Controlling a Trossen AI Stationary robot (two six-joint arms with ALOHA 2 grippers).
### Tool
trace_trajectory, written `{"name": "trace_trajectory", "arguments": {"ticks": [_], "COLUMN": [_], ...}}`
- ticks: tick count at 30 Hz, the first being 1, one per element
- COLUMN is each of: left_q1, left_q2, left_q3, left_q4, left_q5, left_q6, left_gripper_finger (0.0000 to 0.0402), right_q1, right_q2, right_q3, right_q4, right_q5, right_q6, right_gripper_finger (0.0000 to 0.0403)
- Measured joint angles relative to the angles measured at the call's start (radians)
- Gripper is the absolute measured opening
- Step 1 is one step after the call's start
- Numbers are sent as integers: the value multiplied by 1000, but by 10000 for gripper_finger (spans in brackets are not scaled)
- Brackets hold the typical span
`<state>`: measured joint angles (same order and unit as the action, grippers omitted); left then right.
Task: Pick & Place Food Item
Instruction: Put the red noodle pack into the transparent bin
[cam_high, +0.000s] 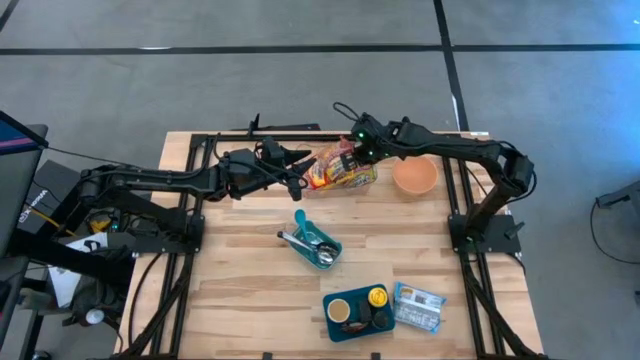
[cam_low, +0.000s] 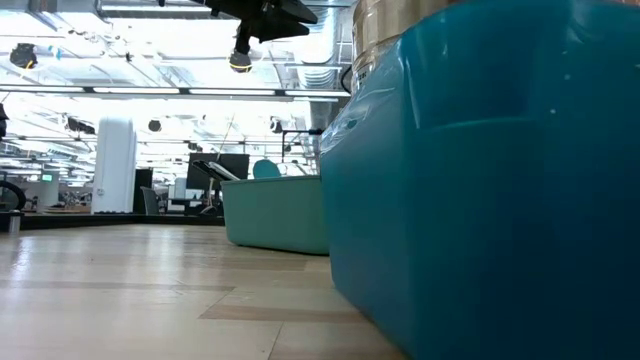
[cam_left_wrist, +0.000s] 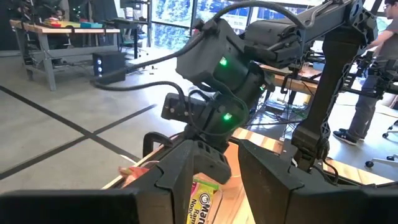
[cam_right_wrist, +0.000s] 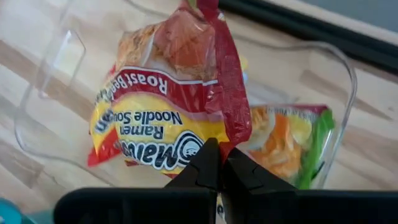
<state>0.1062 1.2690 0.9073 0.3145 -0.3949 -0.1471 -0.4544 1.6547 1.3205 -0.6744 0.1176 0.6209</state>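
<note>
At the table's far edge, the right gripper (cam_right_wrist: 219, 163) pinches one red ramen packet (cam_right_wrist: 163, 118) above a clear container (cam_right_wrist: 339, 87) holding a second packet (cam_right_wrist: 292, 140). Left gripper (cam_high: 300, 180), jaws partly parted, grasps nothing visible beside it. Two teal trays (cam_high: 312, 245) lie nearer; one holds a spoon, the other a cup and a yellow-lidded jar.

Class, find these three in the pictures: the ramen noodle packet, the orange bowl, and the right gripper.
ramen noodle packet (cam_right_wrist: 158, 134): right wrist view, on its printed yellow label.
orange bowl (cam_high: 414, 177): high view, on its inside.
right gripper (cam_right_wrist: 220, 163): right wrist view, between its fingertips, shut on the packet's edge.
</note>
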Motion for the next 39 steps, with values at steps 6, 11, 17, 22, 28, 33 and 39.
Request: {"name": "trace_trajectory", "arguments": {"ticks": [6,11,17,22,28,33,39], "left_q1": [0,0,0,0,0,0,0], "left_q2": [0,0,0,0,0,0,0], "left_q3": [0,0,0,0,0,0,0], "left_q4": [0,0,0,0,0,0,0], "left_q5": [0,0,0,0,0,0,0], "left_q6": [0,0,0,0,0,0,0], "left_gripper_finger": [121,121,121,121,121,121,121], "right_q1": [4,0,0,-2,-2,-4,-23], "right_q2": [0,0,0,0,0,0,0], "right_q3": [0,0,0,0,0,0,0], "right_q4": [-56,-121,-164,-184,-199,-204,-212], "right_q5": [-4,8,21,22,22,22,19], "right_q6": [1,1,0,0,-22,-27,-87], "right_gripper_finger": [0,0,0,1,35,86,140]}}
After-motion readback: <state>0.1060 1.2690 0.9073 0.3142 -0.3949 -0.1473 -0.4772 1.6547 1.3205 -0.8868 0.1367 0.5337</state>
